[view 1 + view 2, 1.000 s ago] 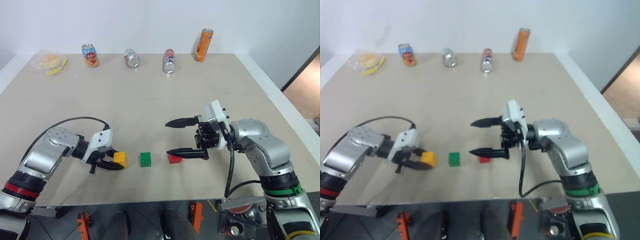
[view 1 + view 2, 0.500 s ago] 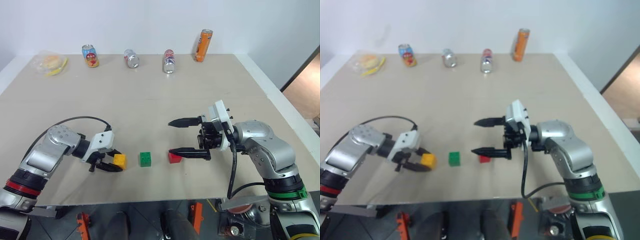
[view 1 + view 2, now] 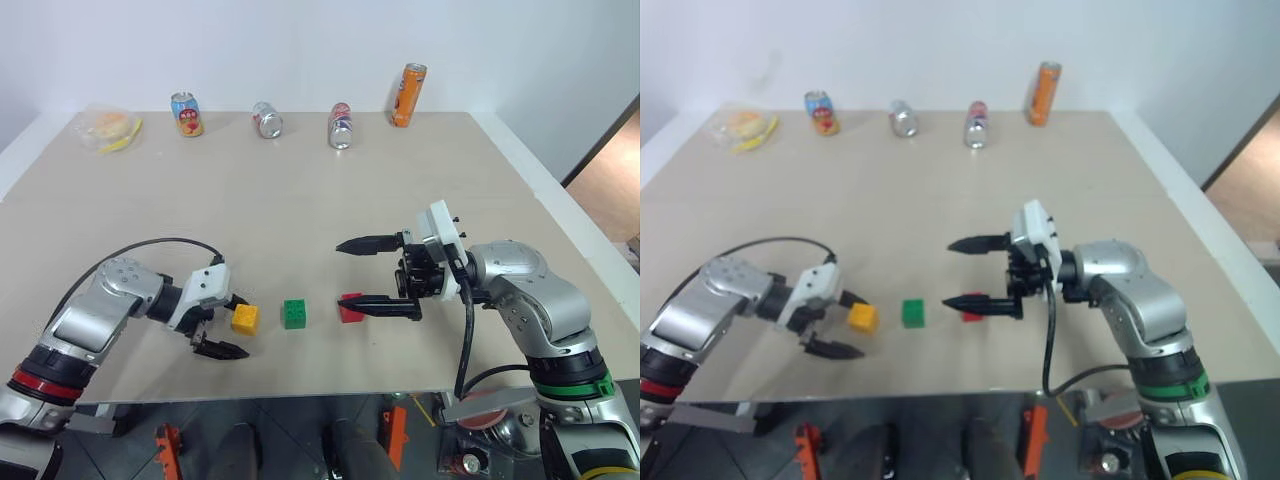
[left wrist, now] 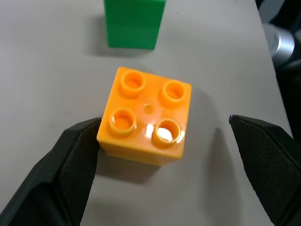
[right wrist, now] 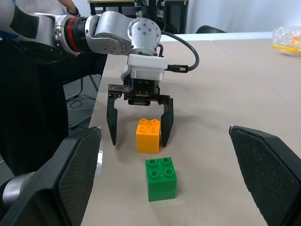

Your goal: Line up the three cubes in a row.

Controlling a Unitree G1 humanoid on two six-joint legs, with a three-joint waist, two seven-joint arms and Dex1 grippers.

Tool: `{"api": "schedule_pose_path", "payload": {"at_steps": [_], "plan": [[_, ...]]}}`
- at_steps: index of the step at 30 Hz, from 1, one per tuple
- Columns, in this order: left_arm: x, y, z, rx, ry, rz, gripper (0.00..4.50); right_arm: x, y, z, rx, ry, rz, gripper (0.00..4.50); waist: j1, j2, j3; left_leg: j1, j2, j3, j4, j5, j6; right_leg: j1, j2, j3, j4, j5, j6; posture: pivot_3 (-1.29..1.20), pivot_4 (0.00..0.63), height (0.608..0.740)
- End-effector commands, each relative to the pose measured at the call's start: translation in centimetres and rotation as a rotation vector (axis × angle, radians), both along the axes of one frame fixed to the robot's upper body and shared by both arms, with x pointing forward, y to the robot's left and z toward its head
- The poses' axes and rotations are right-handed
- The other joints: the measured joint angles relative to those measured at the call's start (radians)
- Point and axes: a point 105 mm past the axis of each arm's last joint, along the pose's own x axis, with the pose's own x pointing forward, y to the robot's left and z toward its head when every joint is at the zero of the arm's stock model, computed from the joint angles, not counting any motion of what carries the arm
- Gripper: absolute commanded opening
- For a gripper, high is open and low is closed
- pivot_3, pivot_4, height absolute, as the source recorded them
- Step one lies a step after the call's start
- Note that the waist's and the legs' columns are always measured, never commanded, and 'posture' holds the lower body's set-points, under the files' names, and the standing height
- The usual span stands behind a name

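- On a beige table, the yellow-orange cube, green cube and red cube sit in a near-straight row, each apart from the next.
- The left gripper stands wide open around the yellow-orange cube, one finger beside it, gripping nothing.
- The right gripper hangs wide open and empty above the red cube.
- Placing looks finished; next, the left arm likely backs away without nudging the cube.

left arm: you see a silver shell, a red ring with black bands near the elbow
right arm: silver too, with a green ring lower down
wrist blocks: white housings
fingers: black, tapered, textured pads
cables: black, looping from each wrist
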Motion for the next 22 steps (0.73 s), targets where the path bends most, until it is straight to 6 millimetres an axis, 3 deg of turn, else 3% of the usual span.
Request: {"api": "schedule_pose_path", "payload": {"at_steps": [1,5,8,11,16,22], "plan": [[0.0,0.0,4.9,-0.182,-0.062,0.074,4.46,-0.8,-1.2,1.6,0.04,-0.033,-0.013,4.5,0.0,0.0,0.0,-0.001,0.0,0.0,0.0,0.0,0.0,0.0,0.0,0.0,0.0,0.0,0.0,0.0,0.15,0.74],[-0.1,1.3,10.8,-0.434,-0.147,0.258,4.46,-0.9,-3.2,1.9,0.086,0.007,-0.105,4.5,0.001,0.0,0.0,-0.002,0.0,-0.001,-0.001,-0.002,-0.001,-0.001,0.0,0.0,0.0,-0.001,0.005,0.0,0.15,0.74],[0.3,3.7,12.8,-0.489,-0.294,0.466,4.46,0.0,-5.1,1.7,0.104,0.009,-0.256,4.5,-0.001,0.0,0.0,-0.002,0.0,-0.001,-0.003,-0.003,-0.001,-0.001,0.0,0.0,0.0,-0.001,0.008,0.0,0.15,0.74],[0.6,6.4,12.6,-0.505,-0.377,0.668,4.46,1.8,-7.3,1.0,0.133,0.006,-0.458,4.5,-0.003,0.0,0.0,0.001,0.0,0.0,-0.005,-0.003,-0.001,0.0,0.0,0.001,0.0,-0.001,0.007,0.0,0.15,0.74],[0.0,10.0,9.7,-0.482,-0.423,0.901,4.46,3.0,-9.2,-0.7,0.195,0.034,-0.672,4.5,-0.001,-0.001,0.0,0.004,0.0,0.0,-0.005,-0.002,-0.002,0.001,0.0,0.001,0.0,-0.003,0.001,0.0,0.15,0.74],[-0.9,10.8,8.1,-0.496,-0.43,1.01,4.46,2.8,-9.6,-0.7,0.227,0.023,-0.759,4.5,-0.001,-0.001,0.0,0.002,-0.001,0.004,-0.002,-0.002,-0.002,0.001,-0.001,0.004,-0.001,-0.002,0.002,0.0,0.15,0.74]]}}
